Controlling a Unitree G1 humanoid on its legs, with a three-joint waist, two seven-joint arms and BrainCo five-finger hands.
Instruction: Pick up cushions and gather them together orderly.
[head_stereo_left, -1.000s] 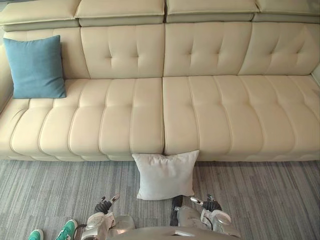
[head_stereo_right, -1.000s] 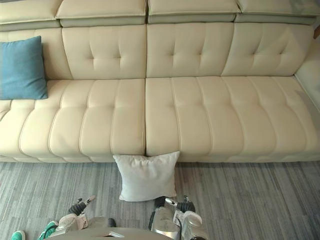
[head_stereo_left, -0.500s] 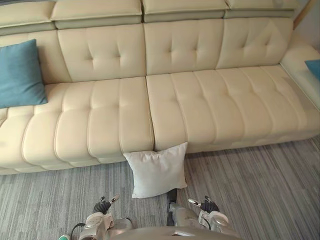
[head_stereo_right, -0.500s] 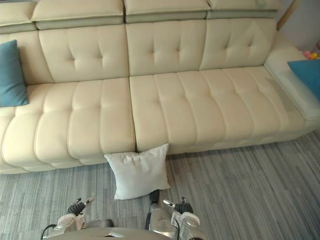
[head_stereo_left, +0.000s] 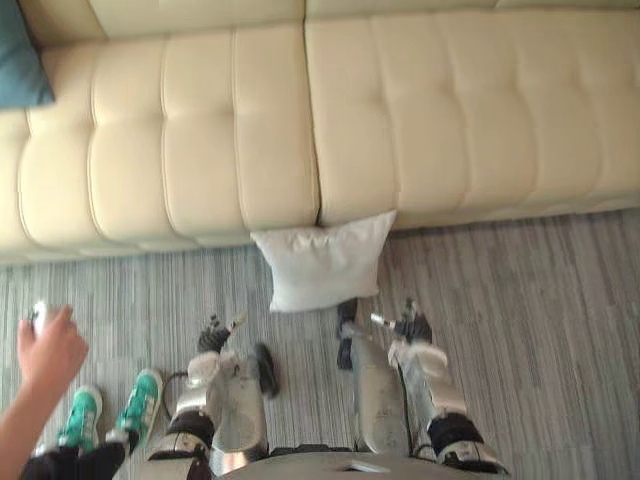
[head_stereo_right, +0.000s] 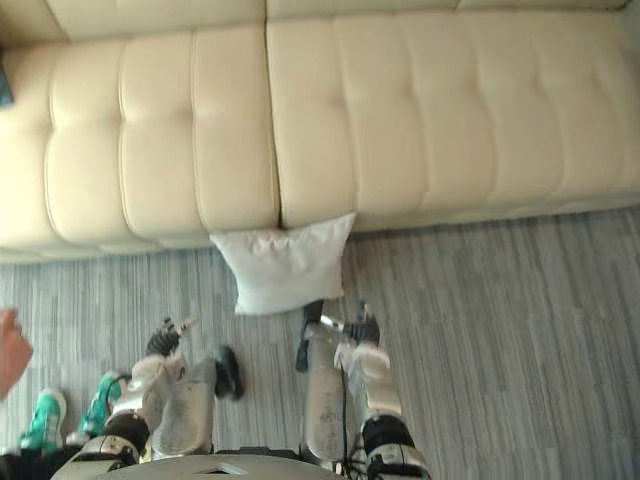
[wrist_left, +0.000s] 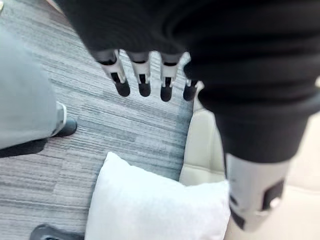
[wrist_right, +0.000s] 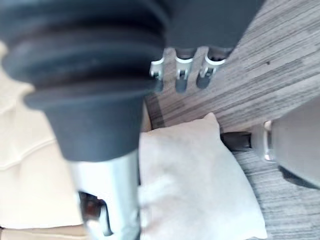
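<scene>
Nearest, the left hand (head_stereo_left: 213, 338) and the right hand (head_stereo_left: 410, 327) hang low over a grey striped carpet floor (head_stereo_left: 540, 300). Both are empty. The left hand's fingers (wrist_left: 143, 82) and the right hand's fingers (wrist_right: 181, 76) are straight and released, touching nothing. At the floor's left edge a person's hand (head_stereo_left: 50, 350) is raised and closed round something small that cannot be made out, above green shoes (head_stereo_left: 140, 400). Just beyond the robot's hands, a white cushion (head_stereo_left: 322, 262) stands on the floor. It is square, plain and slightly creased, and its top leans against the front edge of a cream sofa (head_stereo_left: 450, 110) at the seam between two seat sections. The seat is padded in long channels. A teal cushion (head_stereo_left: 20, 60) sits at the seat's far left corner.
</scene>
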